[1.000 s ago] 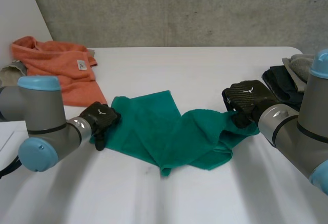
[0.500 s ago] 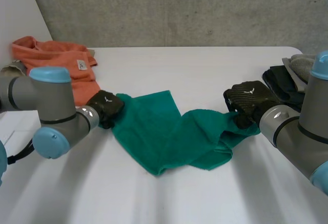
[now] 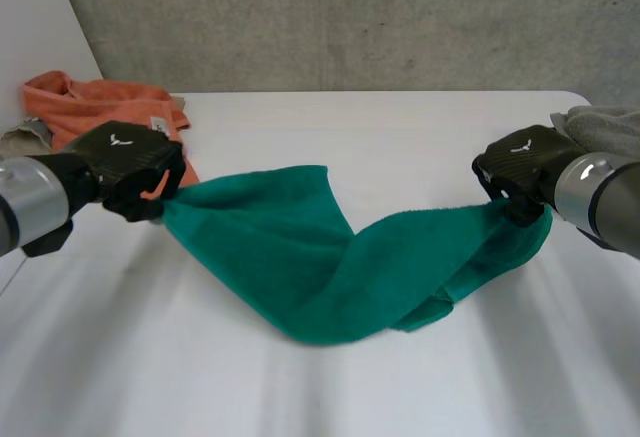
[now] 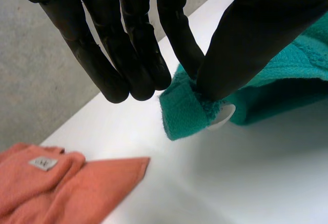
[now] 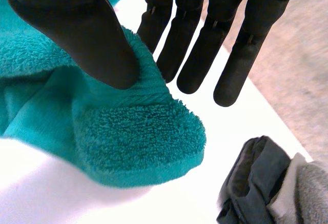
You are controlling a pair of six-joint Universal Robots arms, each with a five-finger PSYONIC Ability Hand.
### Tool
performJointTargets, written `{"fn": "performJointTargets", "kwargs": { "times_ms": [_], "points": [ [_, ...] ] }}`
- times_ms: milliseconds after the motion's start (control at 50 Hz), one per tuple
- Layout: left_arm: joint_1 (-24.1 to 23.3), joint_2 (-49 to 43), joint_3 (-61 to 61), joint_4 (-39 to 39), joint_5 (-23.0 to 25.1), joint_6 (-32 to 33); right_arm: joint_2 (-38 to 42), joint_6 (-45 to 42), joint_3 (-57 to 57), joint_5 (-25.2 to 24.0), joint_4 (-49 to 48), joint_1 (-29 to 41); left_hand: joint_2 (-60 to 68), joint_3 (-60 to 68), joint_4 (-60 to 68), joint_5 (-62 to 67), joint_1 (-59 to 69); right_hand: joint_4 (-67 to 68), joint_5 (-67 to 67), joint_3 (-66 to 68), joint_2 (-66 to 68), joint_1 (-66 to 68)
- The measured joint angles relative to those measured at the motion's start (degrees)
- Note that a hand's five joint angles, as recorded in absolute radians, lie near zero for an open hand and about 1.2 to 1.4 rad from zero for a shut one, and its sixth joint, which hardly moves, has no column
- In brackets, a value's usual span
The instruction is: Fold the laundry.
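Head view: a teal terry towel [image 3: 300, 257] is hanging in a slack, twisted band between the robot's two black hands, its drooping middle lying on the white table [image 3: 380, 127] nearest the camera. The left hand [image 3: 130, 167] is grasping one end and the right hand [image 3: 520, 172] the opposite end, both ends raised off the tabletop.

In the left wrist view, the thumb is pinching a hemmed corner [image 4: 182, 114] of the looped pile against one fingertip. The other fingers are hanging straight beside it, and a small pale tag [image 4: 221, 116] is peeking out just under the thumb. In the right wrist view, that hand's thumb is pressing a thick, rounded fold of the fluffy fabric against the straight fingers behind it.

Beyond the left hand, a crumpled orange cloth [image 3: 110, 102] with a small stitched label [image 4: 43, 162] is lying on the table. Past the right hand's fingertips, folded dark garments [image 5: 251, 183] are sitting beside a grey cloth [image 5: 307, 193]. A rough concrete wall [image 3: 350, 17] is closing off the far side of the table.
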Motion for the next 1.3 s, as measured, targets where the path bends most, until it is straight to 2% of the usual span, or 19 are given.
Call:
{"fn": "performJointTargets", "kwargs": {
  "times_ms": [80, 160, 240, 360, 400, 480, 520, 600, 720, 780, 800, 900, 980, 1040, 1080, 1100, 1120, 1160, 1300],
  "points": [
    [1.31, -1.99, 0.05, -2.06, 0.23, 1.29, 5.21, -2.1, -6.29, 0.73, 3.59, 0.54, 0.0, 0.0, 0.0, 0.0, 0.0, 0.0, 0.0, 0.0, 0.0, 0.0],
    [1.69, -7.32, 1.56, -4.39, 0.19, 3.21, 12.01, -1.45, -13.18, 2.4, -1.31, 2.48, 0.0, 0.0, 0.0, 0.01, 0.01, 0.0, 0.0, 0.0, 0.0, 0.0],
    [1.4, -10.88, 3.06, -5.33, -0.01, 3.56, 16.13, 1.08, -15.73, 3.6, -12.88, 4.33, 0.0, 0.0, 0.0, 0.0, 0.01, 0.0, 0.0, 0.0, 0.0, 0.0],
    [0.77, -12.89, 4.22, -4.88, -0.58, 1.81, 21.16, 6.39, -15.06, 3.45, -38.62, 7.63, 0.0, 0.0, 0.01, 0.0, 0.01, -1.2, -0.88, -1.04, -0.83, -0.1],
    [0.72, -12.63, 4.19, -4.35, -0.76, 1.02, 23.25, 7.39, -15.27, 3.17, -44.57, 8.63, 0.0, 0.0, 0.0, 0.0, 0.01, -12.72, -11.85, -12.35, -12.01, -8.83],
    [0.86, -11.57, 4.01, -3.53, -0.94, -0.38, 27.81, 7.69, -17.57, 3.08, -47.38, 10.19, 0.0, 0.0, 0.01, 0.0, 0.01, -48.22, -47.99, -48.52, -48.76, -45.7],
    [0.95, -10.83, 3.87, -3.31, -0.89, -1.05, 29.29, 7.33, -18.93, 3.61, -44.66, 10.49, 0.0, 0.0, 0.01, 0.0, 0.01, -55.24, -54.31, -55.0, -54.46, -51.13],
    [1.09, -9.25, 3.56, -3.08, -0.61, -2.33, 29.08, 7.31, -20.01, 5.4, -35.98, 9.93, 0.0, 0.0, 0.01, 0.0, 0.01, -56.72, -54.77, -56.15, -55.27, -51.31],
    [1.03, -6.43, 3.36, -2.85, 0.17, -4.84, 20.96, 10.99, -14.26, 7.56, -19.78, 7.76, 0.0, 0.0, 0.01, 0.0, 0.01, -56.65, -54.73, -56.05, -55.19, -51.26],
    [0.79, -4.36, 3.48, -2.74, 0.58, -6.75, 14.91, 13.51, -7.64, 6.36, -12.62, 7.04, 0.0, 0.0, 0.01, 0.08, 0.01, -50.89, -49.29, -50.08, -49.59, -46.27],
    [0.63, -3.36, 3.54, -2.74, 0.76, -7.5, 12.51, 14.49, -4.17, 4.44, -10.88, 6.98, 0.0, 0.0, 0.01, 0.84, 0.01, -48.71, -47.04, -48.03, -48.69, -44.24],
    [-0.1, 0.96, 3.49, -2.88, 1.32, -10.33, 10.66, 16.03, 3.02, -3.37, -13.35, 8.46, 0.0, 0.0, 0.01, 1.39, 0.01, -47.85, -45.73, -47.11, -48.53, -43.23],
    [-0.96, 5.67, 3.39, -2.78, 1.34, -13.44, 14.47, 16.87, 3.87, -4.9, -18.37, 10.93, 0.0, 0.0, 0.01, 1.39, 1.22, -47.85, -45.66, -47.11, -48.53, -43.23],
    [-1.57, 8.07, 3.28, -2.68, 1.26, -15.01, 17.72, 18.41, 3.03, -3.6, -22.03, 12.67, 0.0, 0.0, 0.01, 1.44, 2.19, -46.39, -44.34, -45.6, -47.12, -41.97],
    [-2.04, 9.66, 3.17, -2.65, 1.17, -15.88, 20.59, 20.5, 1.78, -1.53, -25.5, 14.24, 0.1, 0.09, 0.01, 1.71, 2.19, -39.94, -38.38, -39.49, -39.57, -35.3],
    [-2.23, 10.37, 3.09, -2.63, 1.11, -16.19, 22.39, 21.82, 0.74, 0.23, -27.8, 15.23, 0.11, 0.09, 0.01, 1.71, 2.19, -24.65, -24.51, -24.07, -23.42, -19.91],
    [-2.28, 10.62, 3.06, -2.63, 1.09, -16.26, 23.21, 22.37, 0.18, 1.36, -28.89, 15.66, 0.11, 0.09, 0.02, 1.71, 2.19, -15.49, -14.31, -13.79, -12.65, -9.65],
    [-2.2, 10.89, 2.96, -2.62, 0.96, -16.29, 24.27, 23.08, -0.82, 4.28, -30.78, 16.14, 0.11, 0.09, 0.02, 1.71, 2.19, -3.59, -2.82, -2.76, -1.43, 0.93],
    [-1.15, 10.22, 1.9, -2.37, 0.42, -16.05, 20.37, 23.23, -0.44, 11.73, -32.74, 14.47, 0.11, 0.09, 0.02, 1.71, 2.19, -0.23, -1.47, -0.15, 0.0, 0.94]
  ]
}}
